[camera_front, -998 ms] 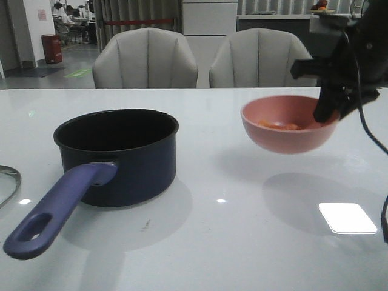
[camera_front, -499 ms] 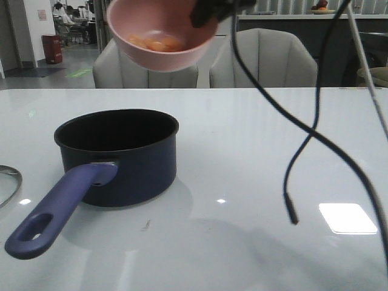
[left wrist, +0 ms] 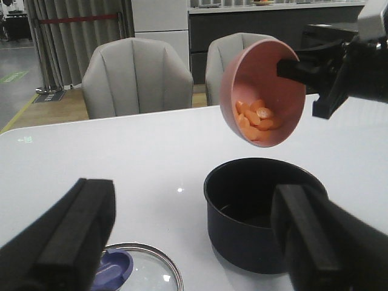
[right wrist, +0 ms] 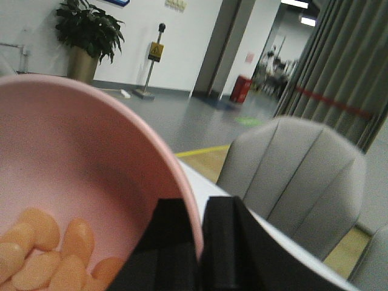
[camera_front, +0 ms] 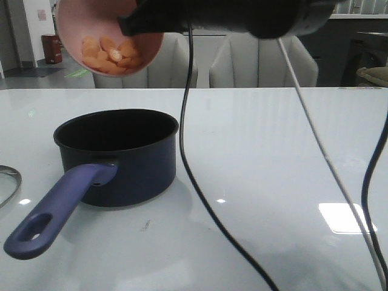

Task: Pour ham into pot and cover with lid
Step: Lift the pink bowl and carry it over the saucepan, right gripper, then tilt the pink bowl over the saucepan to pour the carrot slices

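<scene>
**Bowl tipped above the pot, ham still inside**

Your right end effector [right wrist: 197, 242] is clamped on the rim of the pink bowl [camera_front: 79, 30], one finger inside and one outside. The bowl hangs in the air above the pot [camera_front: 118, 154], tilted steeply so its mouth faces sideways and down toward the pot. The ham [camera_front: 112, 53] is heaped against the bowl's lowest wall, near the rim; in the left wrist view the chunks [left wrist: 257, 118] sit just over the pot's open mouth [left wrist: 260, 185].

The pot stands upright on the white surface [camera_front: 254, 151]. Its long handle [camera_front: 57, 212] runs from the wall toward the camera and to the robot's left, hole end outermost.

Your left end effector [left wrist: 194, 236] is well above the surface with its fingers apart, holding nothing. The lid [left wrist: 136, 270] lies flat beneath it, beside the pot, knob [left wrist: 112, 270] upward.
</scene>
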Robot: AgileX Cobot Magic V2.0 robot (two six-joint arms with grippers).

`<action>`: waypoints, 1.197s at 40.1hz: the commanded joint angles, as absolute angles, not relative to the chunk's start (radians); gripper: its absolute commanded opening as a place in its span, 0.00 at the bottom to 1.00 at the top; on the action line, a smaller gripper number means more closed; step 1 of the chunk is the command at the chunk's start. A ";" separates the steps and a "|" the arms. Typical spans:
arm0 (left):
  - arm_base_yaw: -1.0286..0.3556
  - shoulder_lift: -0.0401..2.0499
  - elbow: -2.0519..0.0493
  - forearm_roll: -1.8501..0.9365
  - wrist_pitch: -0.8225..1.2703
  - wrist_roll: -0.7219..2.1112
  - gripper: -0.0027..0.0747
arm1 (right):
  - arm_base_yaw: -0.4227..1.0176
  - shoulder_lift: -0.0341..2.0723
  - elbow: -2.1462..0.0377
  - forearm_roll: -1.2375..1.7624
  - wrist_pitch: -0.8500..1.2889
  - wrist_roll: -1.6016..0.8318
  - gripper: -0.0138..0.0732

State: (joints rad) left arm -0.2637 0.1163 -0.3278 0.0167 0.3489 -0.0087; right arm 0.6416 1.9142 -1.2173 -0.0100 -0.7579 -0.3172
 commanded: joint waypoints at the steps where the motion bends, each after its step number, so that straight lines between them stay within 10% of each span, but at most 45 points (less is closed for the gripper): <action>1: -0.272 0.126 -0.353 0.016 0.267 -0.010 0.76 | 0.665 1.909 -1.240 -0.022 -1.017 -0.582 0.32; 48: -0.272 0.126 -0.353 0.016 0.267 -0.010 0.76 | 0.712 2.001 -1.216 -0.185 -1.288 -1.365 0.32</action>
